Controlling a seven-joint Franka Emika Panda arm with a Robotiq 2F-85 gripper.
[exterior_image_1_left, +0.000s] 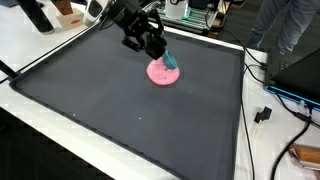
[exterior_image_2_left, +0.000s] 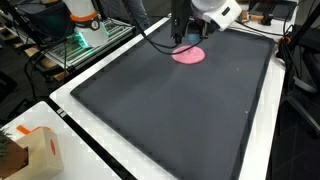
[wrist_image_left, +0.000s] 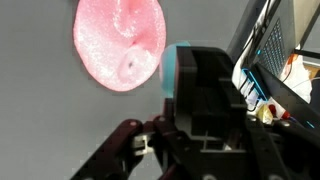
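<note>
A pink round piece of flattened dough (exterior_image_1_left: 162, 72) (exterior_image_2_left: 188, 55) (wrist_image_left: 118, 40) lies on the far part of a black mat (exterior_image_1_left: 130, 120) (exterior_image_2_left: 170, 110). My gripper (exterior_image_1_left: 166, 58) (exterior_image_2_left: 188, 40) (wrist_image_left: 188, 72) hangs just over the dough's edge, and a small teal object (exterior_image_1_left: 171, 62) (wrist_image_left: 170, 68) shows at its fingertips. The fingers appear shut on it. In the wrist view the dark gripper body hides most of the teal object, and the dough sits up and to the left of it.
The mat covers a white table (exterior_image_1_left: 40, 50). A cardboard box (exterior_image_2_left: 30, 150) stands at one near corner. Cables and a black plug (exterior_image_1_left: 264, 114) lie beside the mat. A rack with green lights (exterior_image_2_left: 80, 40) and a person's legs (exterior_image_1_left: 292, 30) stand beyond the table.
</note>
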